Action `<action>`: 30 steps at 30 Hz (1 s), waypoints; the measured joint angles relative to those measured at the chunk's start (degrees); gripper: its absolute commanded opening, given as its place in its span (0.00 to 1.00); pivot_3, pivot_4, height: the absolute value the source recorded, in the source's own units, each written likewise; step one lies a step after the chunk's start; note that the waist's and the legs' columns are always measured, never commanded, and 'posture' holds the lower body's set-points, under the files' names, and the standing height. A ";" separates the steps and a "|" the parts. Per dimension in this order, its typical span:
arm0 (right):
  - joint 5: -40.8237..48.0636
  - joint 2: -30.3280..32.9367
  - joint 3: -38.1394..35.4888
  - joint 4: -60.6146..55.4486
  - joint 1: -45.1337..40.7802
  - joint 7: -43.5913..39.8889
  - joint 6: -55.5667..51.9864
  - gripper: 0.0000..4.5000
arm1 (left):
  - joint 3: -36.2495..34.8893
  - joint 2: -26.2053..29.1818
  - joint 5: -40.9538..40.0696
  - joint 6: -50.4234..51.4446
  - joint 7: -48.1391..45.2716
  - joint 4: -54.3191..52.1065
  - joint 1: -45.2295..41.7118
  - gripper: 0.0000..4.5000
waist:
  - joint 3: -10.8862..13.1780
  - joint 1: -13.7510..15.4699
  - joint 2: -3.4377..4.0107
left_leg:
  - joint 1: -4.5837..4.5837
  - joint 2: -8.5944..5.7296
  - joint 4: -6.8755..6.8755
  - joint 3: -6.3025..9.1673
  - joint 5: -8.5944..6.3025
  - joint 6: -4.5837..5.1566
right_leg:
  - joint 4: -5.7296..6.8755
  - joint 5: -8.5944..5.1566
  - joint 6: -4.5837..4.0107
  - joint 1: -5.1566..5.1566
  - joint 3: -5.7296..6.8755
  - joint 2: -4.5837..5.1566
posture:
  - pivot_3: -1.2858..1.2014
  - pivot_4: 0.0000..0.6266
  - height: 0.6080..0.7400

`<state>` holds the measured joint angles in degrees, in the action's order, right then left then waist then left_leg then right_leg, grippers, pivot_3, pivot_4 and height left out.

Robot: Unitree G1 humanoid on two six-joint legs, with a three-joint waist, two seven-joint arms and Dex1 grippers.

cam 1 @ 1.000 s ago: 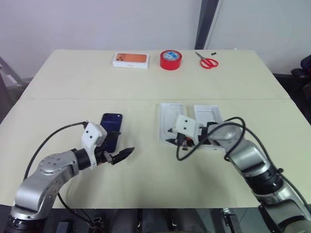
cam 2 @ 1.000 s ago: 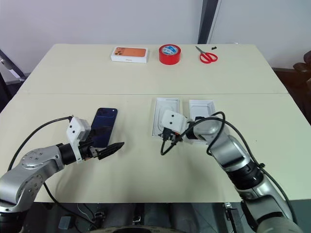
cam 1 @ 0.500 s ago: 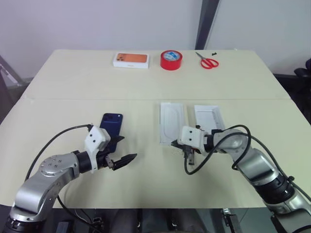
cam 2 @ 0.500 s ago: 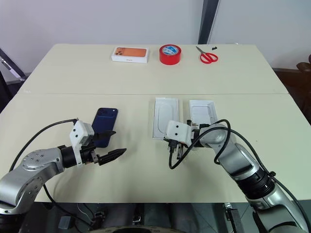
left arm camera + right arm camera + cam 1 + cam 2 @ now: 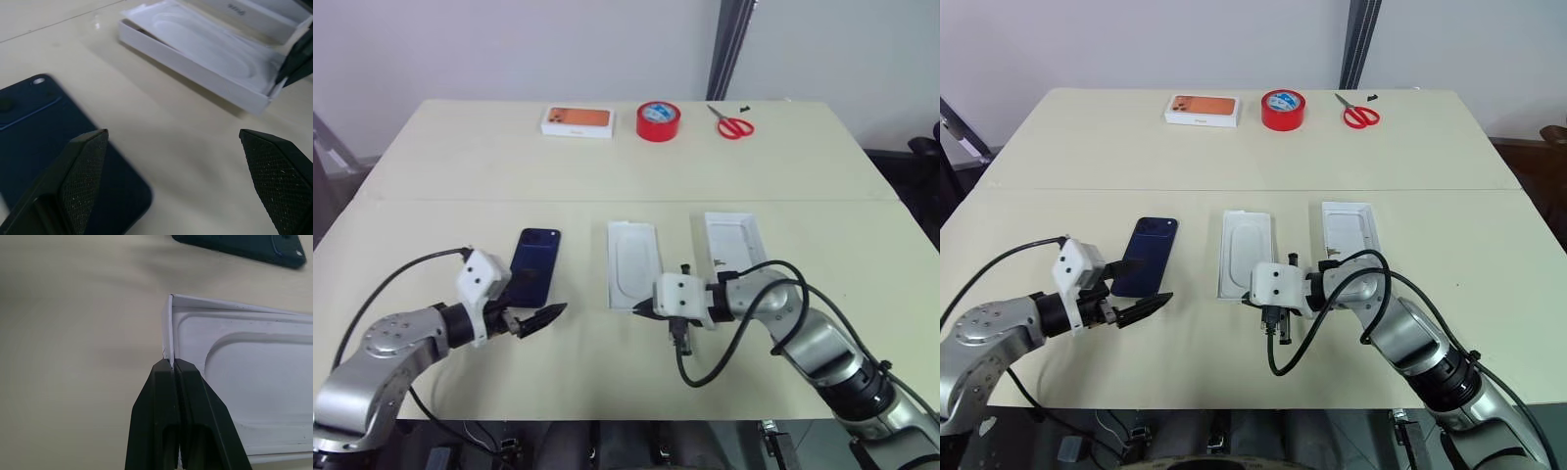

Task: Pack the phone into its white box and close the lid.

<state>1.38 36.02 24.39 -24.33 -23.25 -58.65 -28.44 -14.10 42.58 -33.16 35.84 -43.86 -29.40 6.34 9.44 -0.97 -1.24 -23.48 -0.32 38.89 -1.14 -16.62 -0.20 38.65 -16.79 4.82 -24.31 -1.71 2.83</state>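
The phone (image 5: 535,264), dark navy with its back up, lies flat left of centre. My left gripper (image 5: 543,315) hovers open just beside its near right corner, with nothing between the fingers (image 5: 85,166). The white box (image 5: 633,277) with a rounded oblong recess lies to the right of the phone. My right gripper (image 5: 172,363) is shut on the thin wall at the box's near corner. The lid, a shallow tray with a tiny dark mark, sits further right, untouched. The lid is open side up.
Along the far edge of the table stand a white box with an orange phone print (image 5: 576,119), a red tape roll (image 5: 657,120) and red scissors (image 5: 732,124). Black cables loop off both wrists.
My right gripper has shut on the white box's near corner and dragged it left, toward the phone and away from the lid. The left gripper has drifted a little left, still open.
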 measured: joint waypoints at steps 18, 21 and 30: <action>6.18 -17.46 -1.29 12.06 -16.56 11.54 -13.88 0.28 | -10.30 -3.14 -7.40 11.68 10.89 5.36 -5.05 1.00 | -0.01 -0.19 0.00 | 0.00 -0.01 0.01 0.07 0.00 -0.01 | 0.05 0.02 0.00 -0.02 0.15 0.01 | 0.52 0.24 0.88; 3.61 -20.56 2.04 17.02 -19.03 13.91 -13.81 0.01 | -12.66 -4.17 -8.33 16.64 16.88 9.56 -9.26 1.00 | -0.02 -0.20 -0.01 | -0.02 -0.02 0.00 0.05 0.00 -0.01 | 0.05 0.02 0.02 -0.05 0.23 0.02 | 0.52 0.24 0.88; -6.15 -26.29 11.39 28.43 -23.37 19.29 -9.26 0.01 | -13.70 -4.77 -10.92 34.33 26.69 19.67 -21.26 1.00 | -0.02 -0.24 -0.04 | -0.02 -0.06 0.09 0.04 0.02 -0.05 | 0.26 0.02 0.02 -0.13 0.33 0.05 | 0.52 0.24 0.88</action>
<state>-4.78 9.73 35.78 4.11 -46.62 -39.36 -37.70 -27.80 37.81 -44.08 70.18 -17.17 -9.73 -14.93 9.42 -1.21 -1.28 -23.50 -0.39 38.98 -1.10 -16.60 -0.25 38.91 -16.77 4.84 -24.44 -1.38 2.88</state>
